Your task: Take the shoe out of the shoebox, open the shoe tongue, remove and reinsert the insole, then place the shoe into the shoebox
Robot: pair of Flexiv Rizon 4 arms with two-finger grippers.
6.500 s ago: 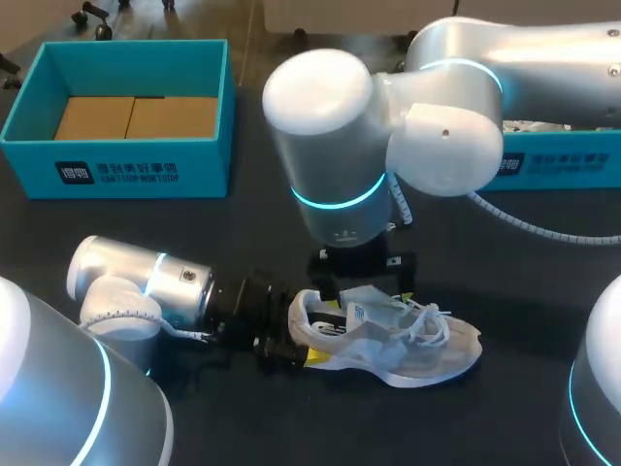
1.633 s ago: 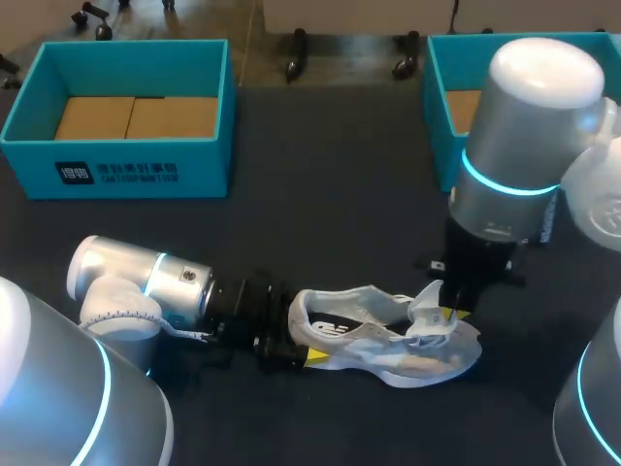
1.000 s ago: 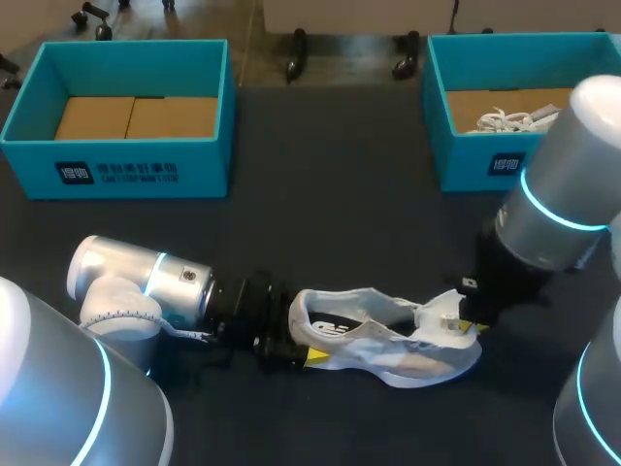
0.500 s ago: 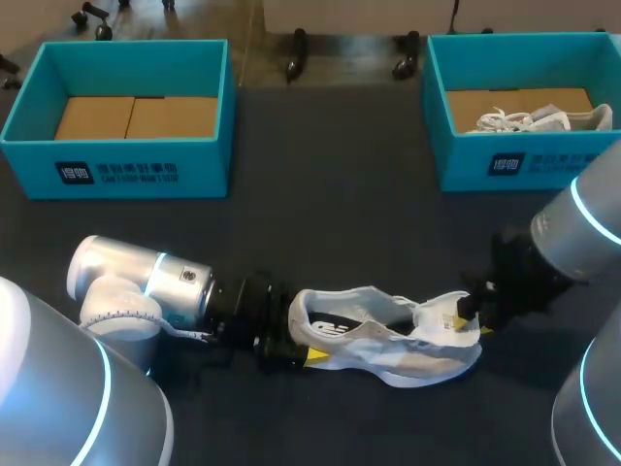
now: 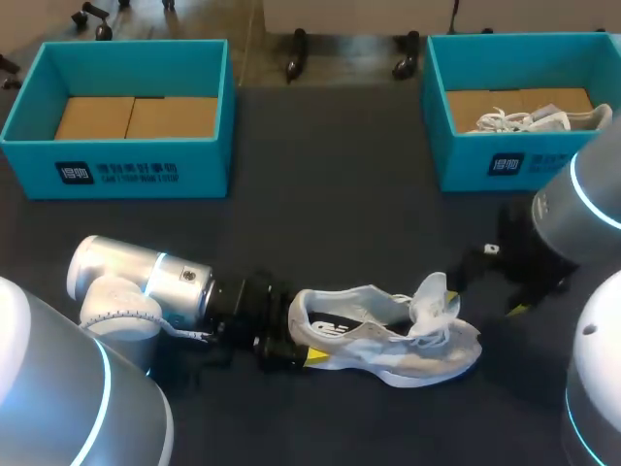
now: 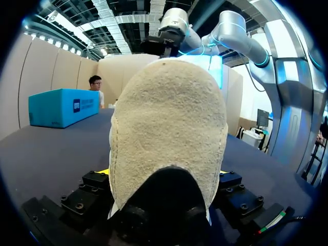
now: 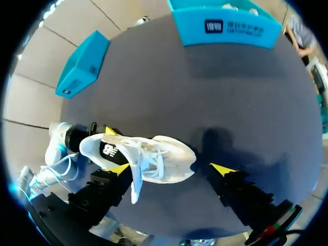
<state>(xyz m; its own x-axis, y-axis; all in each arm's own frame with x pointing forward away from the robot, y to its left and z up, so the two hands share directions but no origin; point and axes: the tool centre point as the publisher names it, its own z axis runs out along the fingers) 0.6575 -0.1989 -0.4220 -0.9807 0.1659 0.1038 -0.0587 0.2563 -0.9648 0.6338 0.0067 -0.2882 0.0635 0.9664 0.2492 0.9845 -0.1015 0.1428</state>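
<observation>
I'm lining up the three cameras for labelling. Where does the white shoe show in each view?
Head view: the shoe lies on the table, its heel at the left gripper.
Left wrist view: the shoe's heel fills the middle, held between that gripper's fingers.
Right wrist view: the shoe lies ahead of the open right gripper.
Shared landmark: the teal shoebox.

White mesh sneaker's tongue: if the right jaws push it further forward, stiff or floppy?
Probably floppy: the white fabric tongue stands curled and creased over the white laces, so it should fold, not resist. Thin and light, it may spring partly back. The white mesh sneaker should stay put, heel clamped in the left jaws.
</observation>
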